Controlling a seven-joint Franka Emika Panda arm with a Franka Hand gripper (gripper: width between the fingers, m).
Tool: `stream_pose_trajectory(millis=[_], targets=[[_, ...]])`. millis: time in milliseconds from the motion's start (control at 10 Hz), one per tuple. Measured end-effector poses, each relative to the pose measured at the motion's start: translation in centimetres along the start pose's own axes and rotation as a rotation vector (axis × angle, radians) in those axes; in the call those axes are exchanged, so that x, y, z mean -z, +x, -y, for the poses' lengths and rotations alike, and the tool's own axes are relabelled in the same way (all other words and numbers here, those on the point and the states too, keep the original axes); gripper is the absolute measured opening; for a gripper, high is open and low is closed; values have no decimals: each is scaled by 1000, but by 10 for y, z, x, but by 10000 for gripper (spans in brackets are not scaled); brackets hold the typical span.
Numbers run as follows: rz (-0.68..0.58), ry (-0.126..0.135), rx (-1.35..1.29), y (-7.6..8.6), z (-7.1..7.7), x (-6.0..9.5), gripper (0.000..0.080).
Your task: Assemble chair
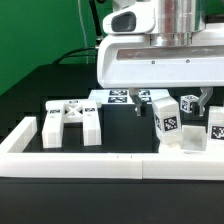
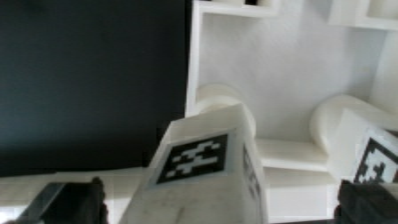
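Observation:
The chair's parts are loose white pieces with black-and-white tags. A cross-braced frame [image 1: 72, 120] lies toward the exterior view's left. Two blocky legs [image 1: 165, 118] [image 1: 190, 107] [image 1: 215, 124] stand close together toward the exterior view's right. My gripper [image 1: 170, 105] hangs low over them, open, with its dark fingers [image 1: 135, 108] spread wide. In the wrist view the gripper [image 2: 217, 200] straddles one tagged leg [image 2: 205, 160], with a gap on each side and nothing gripped. A second leg [image 2: 365, 140] stands beside it on a white surface [image 2: 267, 70].
A long white border wall [image 1: 100, 160] runs along the front, with a side piece [image 1: 22, 135] on the exterior view's left. The marker board [image 1: 120, 97] lies flat behind the frame. The black table top [image 2: 89, 80] shows beside the parts.

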State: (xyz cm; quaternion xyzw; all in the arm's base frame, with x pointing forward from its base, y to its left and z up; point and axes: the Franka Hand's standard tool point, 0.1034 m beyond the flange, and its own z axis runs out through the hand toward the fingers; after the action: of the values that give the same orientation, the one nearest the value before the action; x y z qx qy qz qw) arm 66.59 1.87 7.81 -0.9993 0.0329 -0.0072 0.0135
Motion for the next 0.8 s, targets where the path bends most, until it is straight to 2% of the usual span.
stream_pose_trajectory(millis=[200,400,600,700,800], targets=[[2,-12,161,0,-1,0,649],[1,-12,176,0,-1,0,649],[1,-12,175,0,-1,0,388],[2,-12,175,0,-1,0,289],[2,-12,175,0,-1,0,289]])
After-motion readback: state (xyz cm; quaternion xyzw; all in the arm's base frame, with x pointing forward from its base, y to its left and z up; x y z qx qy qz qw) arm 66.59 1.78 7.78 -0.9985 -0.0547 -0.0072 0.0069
